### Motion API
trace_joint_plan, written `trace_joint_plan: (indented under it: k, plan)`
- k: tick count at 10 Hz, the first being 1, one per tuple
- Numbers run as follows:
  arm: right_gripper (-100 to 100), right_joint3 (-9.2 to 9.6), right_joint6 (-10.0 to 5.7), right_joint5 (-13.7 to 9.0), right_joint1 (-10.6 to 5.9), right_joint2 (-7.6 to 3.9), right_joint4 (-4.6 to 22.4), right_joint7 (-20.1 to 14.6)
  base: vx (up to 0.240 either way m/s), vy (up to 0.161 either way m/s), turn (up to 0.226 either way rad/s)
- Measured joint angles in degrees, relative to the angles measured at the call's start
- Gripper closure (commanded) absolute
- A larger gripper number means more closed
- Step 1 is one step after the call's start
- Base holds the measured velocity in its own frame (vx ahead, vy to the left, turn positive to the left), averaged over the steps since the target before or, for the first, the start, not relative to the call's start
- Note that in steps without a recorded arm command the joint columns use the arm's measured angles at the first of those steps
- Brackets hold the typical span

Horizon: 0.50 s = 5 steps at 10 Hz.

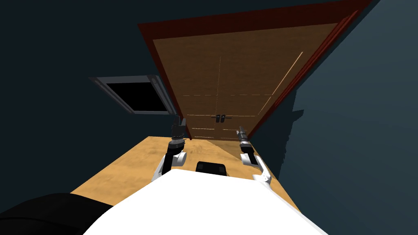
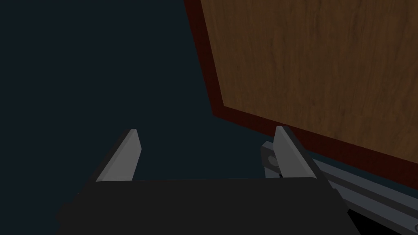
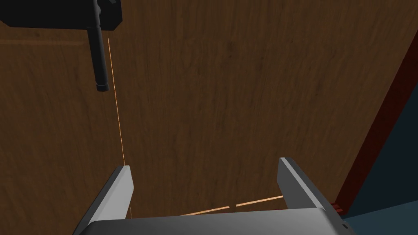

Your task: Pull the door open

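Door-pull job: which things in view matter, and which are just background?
Job: brown door; black handle; right gripper, open, facing the door, handle not gripped; left gripper, open, aimed beside the door.
Background: dark red frame; window; floor; dark wall.

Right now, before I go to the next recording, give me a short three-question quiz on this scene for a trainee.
1. True or false: the right arm's jaws are shut on the dark door handle.
2. What sits in the wall beside the brown door, on the robot's left? A) a grey-framed window B) a shelf C) a chair
3. Fill in: the left arm's jaws stand ____, with nothing between them.

Key: 1 false, they are open and short of the handle; 2 A; 3 open.
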Motion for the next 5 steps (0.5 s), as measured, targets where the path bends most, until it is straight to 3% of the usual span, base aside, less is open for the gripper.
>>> trace_joint_plan:
  k: [5]
  plan:
    - [-100, -1.32, -0.05, 0.97, -3.2, -1.45, 7.8, -2.98, 0.113, 0.003, 0.096]
